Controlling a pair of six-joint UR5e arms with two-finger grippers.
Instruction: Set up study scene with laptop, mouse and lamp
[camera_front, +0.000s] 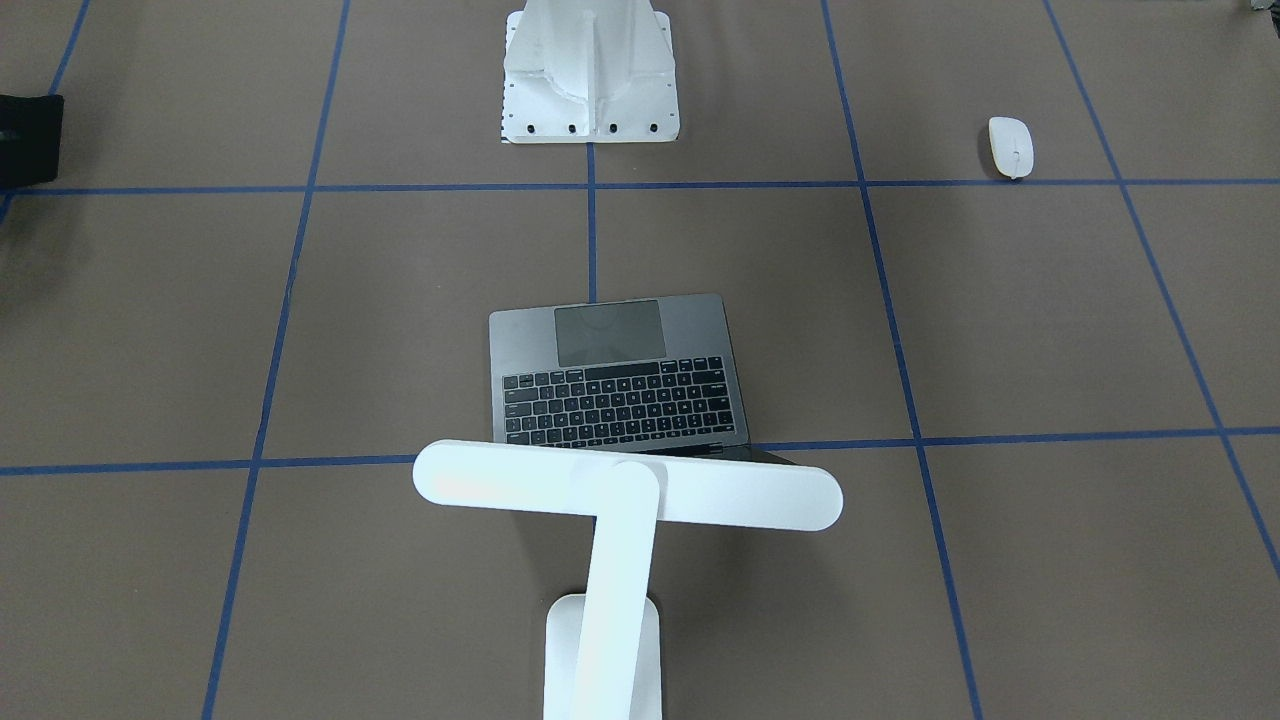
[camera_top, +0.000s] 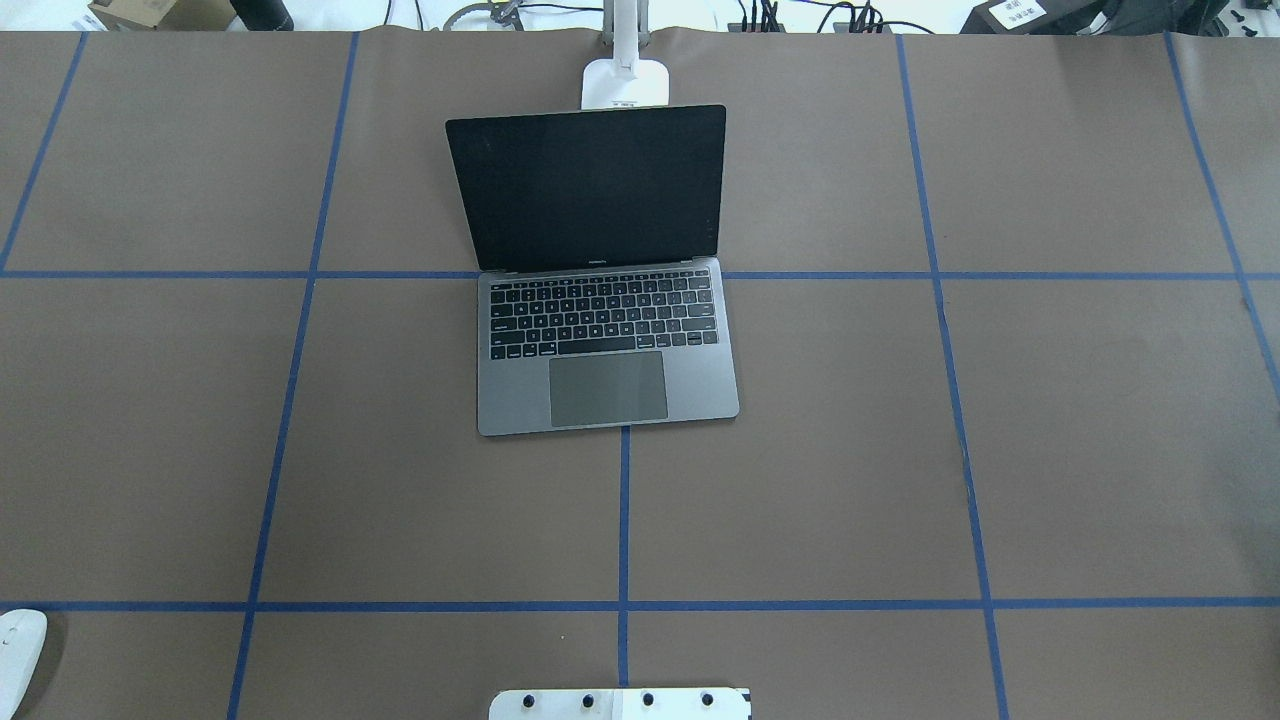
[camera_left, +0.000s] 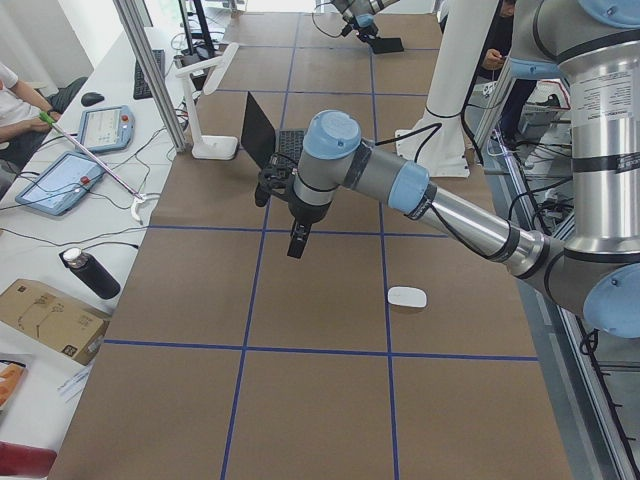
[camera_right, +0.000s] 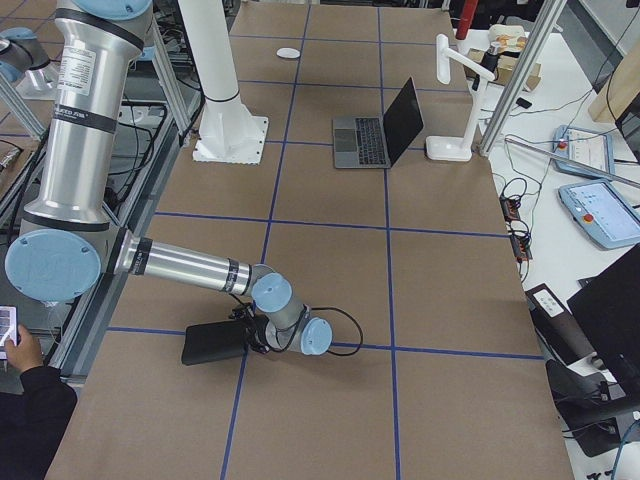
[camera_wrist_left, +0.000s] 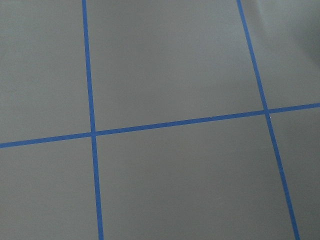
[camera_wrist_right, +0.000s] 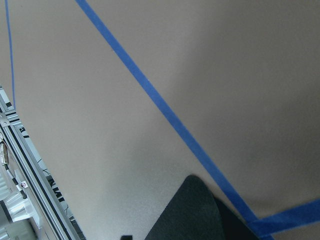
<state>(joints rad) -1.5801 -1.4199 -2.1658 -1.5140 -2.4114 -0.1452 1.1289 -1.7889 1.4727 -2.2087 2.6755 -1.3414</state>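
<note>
**A:** How far along is the study scene looking?

**B:** I am judging it as mostly done. The laptop (camera_top: 600, 300) is sitting open in the middle of the tabletop (camera_top: 850, 450), with its keys and dark screen facing the robot. The lamp (camera_front: 625, 490) is standing just behind it on the far side, and its long bar head is reaching across above the top of the screen.

**A:** And the mouse?

**B:** That is the part that is lagging. The mouse (camera_front: 1010, 146) is lying well apart from the laptop, out on the robot's left and close to the robot's own edge. Nothing is touching it.

**A:** What are the arms doing?

**B:** The left tool (camera_left: 296, 248) is hanging above bare tabletop, out past the mouse on the robot's far left. Its wrist camera is showing only brown surface and blue tape lines. It is appearing in one side view only, so I cannot tell whether it is released or clenched. The right tool (camera_right: 243, 338) is sitting low at the edge of a flat black pad (camera_right: 212, 343), far out on the robot's right. It is partly open, but I cannot tell whether it is gripping the pad.

**A:** So what is remaining?

**B:** As I am reading it, the mouse is waiting to be brought in beside the laptop. The black pad may be meant to go under it, but that is only a guess.
</note>
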